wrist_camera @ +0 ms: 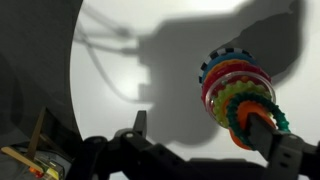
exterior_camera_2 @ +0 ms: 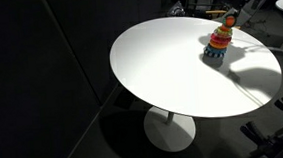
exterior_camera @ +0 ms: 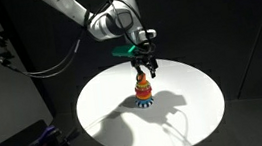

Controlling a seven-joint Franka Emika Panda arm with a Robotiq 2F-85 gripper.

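Note:
A stacking toy of coloured toothed rings (exterior_camera: 144, 89) stands upright on the round white table (exterior_camera: 191, 111); it also shows in the other exterior view (exterior_camera_2: 218, 42). My gripper (exterior_camera: 146, 61) hangs just above the toy's top. In the wrist view the jaws (wrist_camera: 206, 128) are spread wide. The right finger lies against the orange top ring (wrist_camera: 243, 128) and the left finger stands well apart from the toy (wrist_camera: 228, 85). Nothing is clamped between the fingers.
The table stands on a single pedestal (exterior_camera_2: 170, 127) in a dark room. Cables and equipment (exterior_camera: 3, 53) hang at the side. Chairs and gear (exterior_camera_2: 266, 0) show beyond the far table edge.

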